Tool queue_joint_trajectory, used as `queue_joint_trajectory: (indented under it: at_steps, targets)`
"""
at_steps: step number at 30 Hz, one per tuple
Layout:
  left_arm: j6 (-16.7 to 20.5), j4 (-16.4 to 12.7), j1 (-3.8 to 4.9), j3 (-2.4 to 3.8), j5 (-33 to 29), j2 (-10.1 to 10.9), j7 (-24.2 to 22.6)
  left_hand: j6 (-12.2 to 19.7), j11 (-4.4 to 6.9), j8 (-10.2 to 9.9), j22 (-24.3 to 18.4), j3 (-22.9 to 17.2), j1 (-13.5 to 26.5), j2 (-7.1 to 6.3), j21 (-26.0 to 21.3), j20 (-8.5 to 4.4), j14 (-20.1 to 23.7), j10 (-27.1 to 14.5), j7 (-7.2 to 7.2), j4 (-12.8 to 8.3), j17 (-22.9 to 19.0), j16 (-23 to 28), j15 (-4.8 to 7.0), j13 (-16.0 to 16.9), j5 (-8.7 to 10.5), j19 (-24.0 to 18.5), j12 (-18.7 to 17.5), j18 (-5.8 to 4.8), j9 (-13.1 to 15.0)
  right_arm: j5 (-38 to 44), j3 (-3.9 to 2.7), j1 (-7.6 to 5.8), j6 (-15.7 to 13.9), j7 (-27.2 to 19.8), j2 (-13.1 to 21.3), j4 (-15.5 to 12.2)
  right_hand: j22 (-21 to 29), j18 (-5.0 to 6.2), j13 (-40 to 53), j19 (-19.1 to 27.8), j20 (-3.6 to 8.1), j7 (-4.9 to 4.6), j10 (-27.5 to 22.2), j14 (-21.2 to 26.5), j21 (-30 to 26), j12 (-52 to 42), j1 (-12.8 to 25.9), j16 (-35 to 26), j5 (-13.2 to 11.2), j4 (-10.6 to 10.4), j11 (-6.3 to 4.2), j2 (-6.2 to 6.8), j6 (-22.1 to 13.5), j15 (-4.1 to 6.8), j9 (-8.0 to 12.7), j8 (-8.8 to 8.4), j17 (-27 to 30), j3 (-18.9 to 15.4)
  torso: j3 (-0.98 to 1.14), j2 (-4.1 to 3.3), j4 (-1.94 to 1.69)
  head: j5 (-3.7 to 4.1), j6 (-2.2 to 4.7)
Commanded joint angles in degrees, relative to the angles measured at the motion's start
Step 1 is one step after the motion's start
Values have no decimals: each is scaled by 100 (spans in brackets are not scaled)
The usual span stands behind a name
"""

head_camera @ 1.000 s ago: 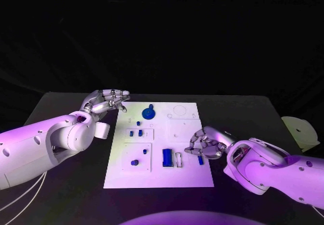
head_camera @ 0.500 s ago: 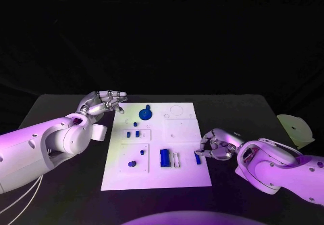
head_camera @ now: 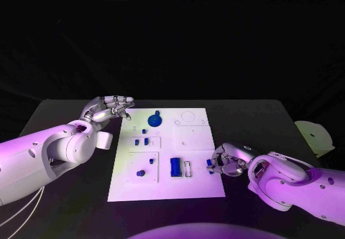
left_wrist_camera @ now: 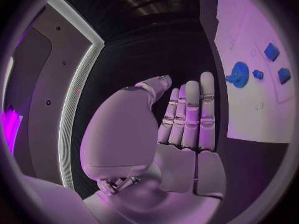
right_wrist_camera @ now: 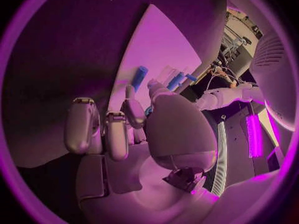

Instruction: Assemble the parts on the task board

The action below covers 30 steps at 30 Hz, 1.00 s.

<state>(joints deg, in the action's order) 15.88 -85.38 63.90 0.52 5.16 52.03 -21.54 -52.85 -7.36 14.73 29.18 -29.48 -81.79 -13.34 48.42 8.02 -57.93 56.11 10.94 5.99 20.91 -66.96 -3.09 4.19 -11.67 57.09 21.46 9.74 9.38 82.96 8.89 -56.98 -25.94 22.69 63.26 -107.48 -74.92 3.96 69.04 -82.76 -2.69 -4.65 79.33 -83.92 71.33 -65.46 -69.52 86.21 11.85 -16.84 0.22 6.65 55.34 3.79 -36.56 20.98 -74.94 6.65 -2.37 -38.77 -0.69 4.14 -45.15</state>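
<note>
Head view: right robot hand (head_camera: pixel 229 163) curled at task board (head_camera: pixel 195 144) edge

task board (head_camera: pixel 194 144) smooth matt plastic; parts (head_camera: pixel 175 167) glossy plastic; hands (head_camera: pixel 107 107) shiny metal; table (head_camera: pixel 58 117) matt blk.

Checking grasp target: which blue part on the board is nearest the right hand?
The small slim blue part at the task board's right edge, touching the right hand's fingertips; the other blue parts lie further left.

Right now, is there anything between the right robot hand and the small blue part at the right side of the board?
Nothing visible. The right robot hand is already at the small blue part on the task board; whether it grips is unclear.
</note>
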Motion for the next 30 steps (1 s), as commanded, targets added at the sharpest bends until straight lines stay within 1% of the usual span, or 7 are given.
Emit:
queue_joint_trajectory:
  at_steps: [1,11,13,17,20,21,30]
  targets:
    - [-92,-19,0,4,30,-3,-67,33,-10,2,-9,-7,50,8,-25,12,54,-31,11,-26,-5,-33,5,6,23,-33,23,78,10,248,1,40,132,168,-44,47,-771,-10,0,5,-20,-7,-22,-353,-15,27,54,-28,-21,9,10,-4,46,-42,8,-30,-167,-37,-7,0,-7,-2,-8]
    - [-101,-18,0,4,29,6,-62,33,-10,2,-9,-7,50,8,-25,12,54,-31,11,-26,-5,-33,5,6,23,-33,23,78,10,423,2,137,265,256,-197,171,-779,-11,3,-4,-8,23,-15,-356,-13,33,-129,-28,-6,66,-17,-8,108,-19,9,-38,-175,1,-1,4,-13,-11,-20]
    - [-110,-17,0,4,19,6,-54,33,-10,2,-9,-7,50,8,-25,12,54,-31,11,-26,-5,-33,5,6,23,-33,23,78,10,478,2,147,335,321,-229,206,-784,-12,10,-9,2,40,-13,-358,-6,30,-337,-28,2,146,-35,9,122,-5,11,-49,-179,66,-2,4,-14,0,-21]
    - [-131,-17,0,4,7,8,-34,33,-11,6,-11,-2,64,12,-28,14,58,-39,12,-23,-5,-36,2,7,24,-35,28,77,12,610,2,159,432,438,-271,248,-810,-23,51,-36,28,72,6,-372,36,-4,-862,-9,-312,336,-67,-7,176,24,35,-89,-246,332,-3,4,-21,-3,-23]
    - [-139,-19,0,4,1,13,-26,33,-11,6,-11,-2,64,12,-28,14,58,-39,12,-23,-5,-36,2,7,24,-35,28,77,12,746,2,165,519,508,-296,251,-825,-29,69,-50,46,92,1,-379,62,-14,-1192,2,-418,502,-88,-11,220,44,54,-109,-283,570,-2,5,-19,-6,-30]
    - [-140,-19,0,4,1,14,-25,33,-11,6,-11,-2,64,12,-28,14,58,-39,12,-23,-5,-36,2,7,24,-35,28,77,12,781,2,165,541,523,-300,249,-834,-30,84,-55,64,73,-2,-382,64,-18,-1317,7,-440,571,-76,55,287,24,95,-149,-305,843,-2,5,-19,-7,-31]
    - [-145,-22,0,4,-2,19,-22,33,-11,6,-11,-2,64,12,-28,14,58,-39,12,-23,-5,-36,2,7,24,-35,28,77,12,997,2,169,651,607,-328,206,-855,-37,106,-63,41,71,0,-386,52,-21,-1276,15,-319,730,-62,374,412,29,160,-230,-346,1543,-7,9,-22,-9,-29]
